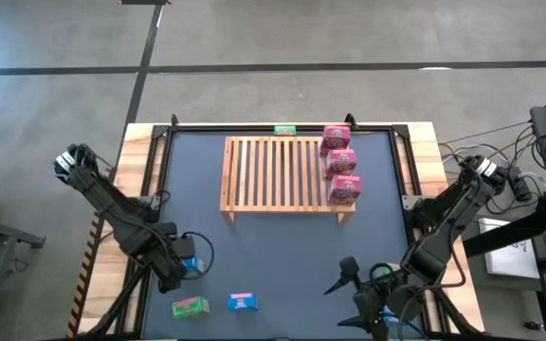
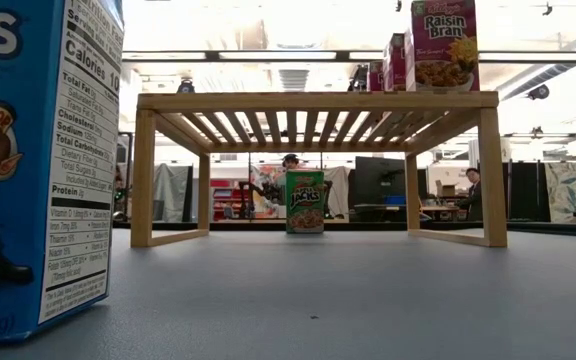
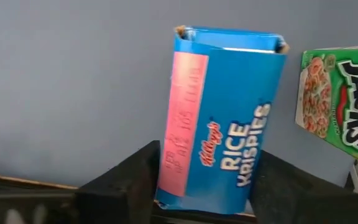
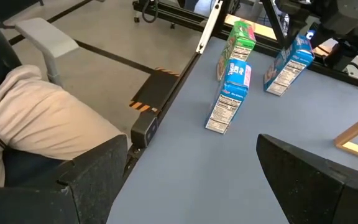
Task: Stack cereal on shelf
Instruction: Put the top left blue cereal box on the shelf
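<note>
Cereal boxes sat in a few spots on the dark table [image 1: 282,256]. Three pink boxes [image 1: 340,163] stood in a row on the wooden shelf [image 1: 273,175], along its right side in the top-down picture. They were lined up close, likely to leave room for more. One green box [image 1: 284,131] stood behind the shelf, near the table's far edge. Another green box [image 1: 190,306] and a blue box [image 1: 243,302] stood at the lower left of that picture, not yet on the shelf.

The left gripper [image 1: 184,268] was at the lower left, just above those two. One more blue box [image 3: 219,118] sat between its fingers [image 3: 120,186], one dark finger on each side. The fingers looked pressed to the box's sides, so I think it was gripped, but I could not be sure the squeeze was finished. Held by its broad sides, the box could probably be set down standing up like the pink ones.

The right gripper [image 1: 363,284] waited at the lower right of the table. Its fingers were spread wide and held nothing.
</note>
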Action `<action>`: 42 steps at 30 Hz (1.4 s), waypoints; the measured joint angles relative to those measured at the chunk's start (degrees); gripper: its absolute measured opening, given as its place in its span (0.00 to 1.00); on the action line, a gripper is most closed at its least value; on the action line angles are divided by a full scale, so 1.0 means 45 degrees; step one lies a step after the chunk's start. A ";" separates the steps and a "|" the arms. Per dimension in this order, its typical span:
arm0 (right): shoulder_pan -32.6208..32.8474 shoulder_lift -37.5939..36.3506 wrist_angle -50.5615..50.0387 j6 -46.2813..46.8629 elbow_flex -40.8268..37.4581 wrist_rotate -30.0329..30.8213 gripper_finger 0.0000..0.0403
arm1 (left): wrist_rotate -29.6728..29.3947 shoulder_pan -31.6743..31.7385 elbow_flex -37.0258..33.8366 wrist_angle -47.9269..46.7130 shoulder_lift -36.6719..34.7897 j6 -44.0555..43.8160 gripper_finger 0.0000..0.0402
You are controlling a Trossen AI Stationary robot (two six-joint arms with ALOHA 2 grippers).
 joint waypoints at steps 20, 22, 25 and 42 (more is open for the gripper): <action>0.0000 -0.0002 -0.0019 -0.0349 -0.0010 0.0005 0.86 | -0.2743 0.0239 0.4103 -0.2359 -0.0842 0.1995 0.32; 0.0000 -0.0005 -0.0024 -0.0413 -0.0010 0.0102 0.86 | -0.4083 0.0396 0.5182 -0.2167 -0.0825 0.3367 0.31; 0.0000 -0.0005 -0.0034 -0.0445 -0.0010 0.0424 0.86 | -0.5591 0.0802 0.6580 -0.1035 -0.0730 0.6210 0.31; 0.0000 -0.0005 -0.0069 -0.0628 -0.0015 0.0442 0.86 | -0.0396 0.9498 1.0157 0.1575 0.0809 1.5176 0.31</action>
